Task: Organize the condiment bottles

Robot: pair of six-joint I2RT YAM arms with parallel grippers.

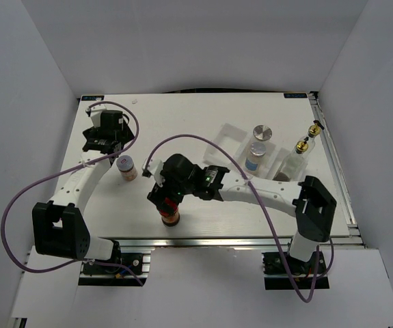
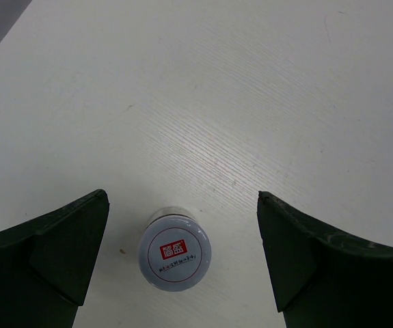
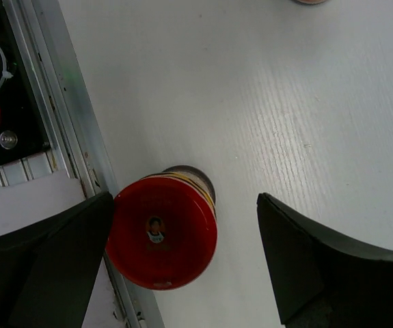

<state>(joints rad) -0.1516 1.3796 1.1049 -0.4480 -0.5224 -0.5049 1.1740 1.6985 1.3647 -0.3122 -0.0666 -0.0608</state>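
Note:
A small jar with a pale lid bearing a red logo [image 2: 175,258] stands on the white table between my left gripper's [image 2: 182,225] open fingers, touching neither. In the top view this jar [image 1: 126,167] is just right of the left gripper [image 1: 114,145]. A red-lidded jar [image 3: 160,232] stands by the table's near edge, inside my open right gripper [image 3: 184,205], its lid against the left finger [image 3: 66,253]. In the top view the right gripper [image 1: 165,198] hovers over that jar [image 1: 171,219]. A silver-lidded bottle [image 1: 262,132], a blue-labelled bottle [image 1: 255,156] and two gold-topped bottles [image 1: 314,128] [image 1: 302,145] stand at the right.
A white compartment tray [image 1: 234,133] lies at the right and holds the four bottles there. The metal rail of the table's near edge [image 3: 46,102] runs right beside the red-lidded jar. A purple cable [image 1: 203,140] arcs over the middle of the table.

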